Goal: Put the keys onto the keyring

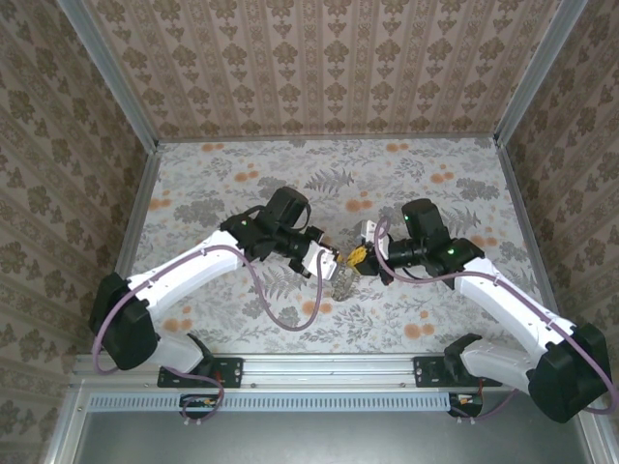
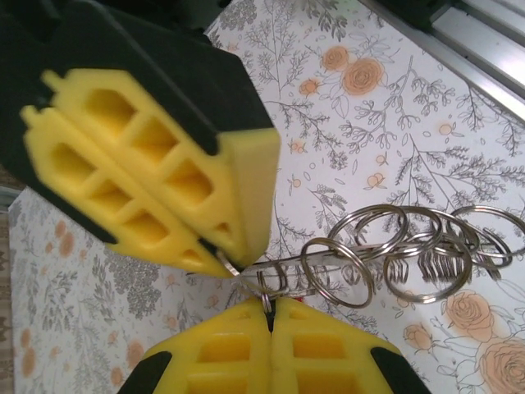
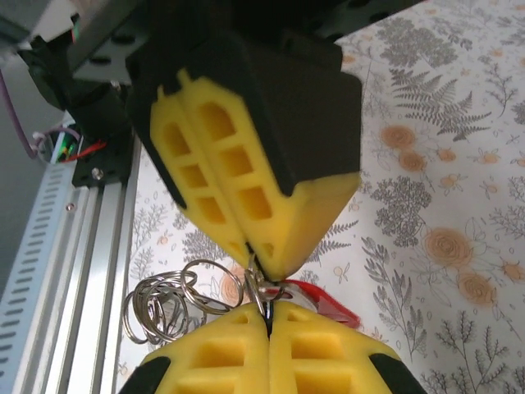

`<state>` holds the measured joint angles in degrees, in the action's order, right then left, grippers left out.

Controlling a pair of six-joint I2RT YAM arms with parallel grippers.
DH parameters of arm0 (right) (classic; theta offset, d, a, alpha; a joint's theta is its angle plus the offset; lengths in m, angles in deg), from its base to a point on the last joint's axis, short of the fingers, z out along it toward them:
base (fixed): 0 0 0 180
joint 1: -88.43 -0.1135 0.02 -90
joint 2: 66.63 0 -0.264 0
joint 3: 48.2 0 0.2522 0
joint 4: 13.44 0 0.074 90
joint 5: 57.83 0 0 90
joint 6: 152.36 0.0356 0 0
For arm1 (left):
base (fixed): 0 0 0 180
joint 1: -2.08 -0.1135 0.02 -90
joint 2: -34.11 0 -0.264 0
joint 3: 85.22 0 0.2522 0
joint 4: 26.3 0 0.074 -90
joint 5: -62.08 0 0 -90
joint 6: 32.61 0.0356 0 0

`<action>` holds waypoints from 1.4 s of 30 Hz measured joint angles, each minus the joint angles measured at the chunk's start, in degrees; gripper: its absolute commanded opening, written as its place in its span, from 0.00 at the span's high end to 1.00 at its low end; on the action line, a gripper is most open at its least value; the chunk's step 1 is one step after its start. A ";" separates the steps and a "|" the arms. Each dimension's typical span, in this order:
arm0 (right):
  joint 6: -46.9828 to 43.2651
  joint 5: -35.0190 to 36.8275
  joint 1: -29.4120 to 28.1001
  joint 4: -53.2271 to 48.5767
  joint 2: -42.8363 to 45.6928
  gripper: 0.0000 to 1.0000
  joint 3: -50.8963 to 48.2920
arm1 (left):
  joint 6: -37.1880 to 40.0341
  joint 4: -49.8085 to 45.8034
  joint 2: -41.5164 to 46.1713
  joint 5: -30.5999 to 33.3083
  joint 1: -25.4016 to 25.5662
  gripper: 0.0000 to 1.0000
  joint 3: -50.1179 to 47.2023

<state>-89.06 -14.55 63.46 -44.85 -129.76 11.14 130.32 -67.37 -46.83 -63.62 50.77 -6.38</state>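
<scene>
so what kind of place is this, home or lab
Most likely a purpose-built robot test cell, not a home: the left arm and right arm are mounted on an aluminium rail, and patterned wall panels box in the floral tabletop on three sides.

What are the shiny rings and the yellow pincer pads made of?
The rings look like thin steel wire, polished: they gleam silver with bright highlights. The yellow pincer pads are probably soft plastic or rubber, matte, moulded with hollow cells.

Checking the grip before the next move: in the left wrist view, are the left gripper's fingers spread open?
No, the left gripper is shut, pinching a small metal ring.
</scene>
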 measured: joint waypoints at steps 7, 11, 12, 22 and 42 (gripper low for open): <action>3.39 -2.56 1.44 3.72 0.04 1.00 -0.02 | 0.66 1.53 1.57 2.89 0.52 1.00 -0.04; 4.26 -2.95 1.64 5.35 0.72 1.00 -0.68 | 0.35 2.89 2.05 3.17 0.46 1.00 -0.66; 4.39 -3.04 1.70 5.97 1.09 1.00 -1.16 | 0.09 3.37 2.08 3.10 0.39 1.00 -0.92; 8.55 -1.18 2.21 20.20 9.18 1.00 -10.67 | -7.85 8.87 3.13 -3.56 -1.73 1.00 -4.02; 1.36 4.76 -0.98 26.51 13.38 1.00 -13.07 | -18.80 12.72 3.87 -13.05 -6.12 0.73 -5.44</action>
<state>-87.70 -9.78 62.48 -18.34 -116.39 -1.93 111.52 -54.65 -42.96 -76.67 44.65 -11.82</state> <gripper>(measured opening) 0.046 0.257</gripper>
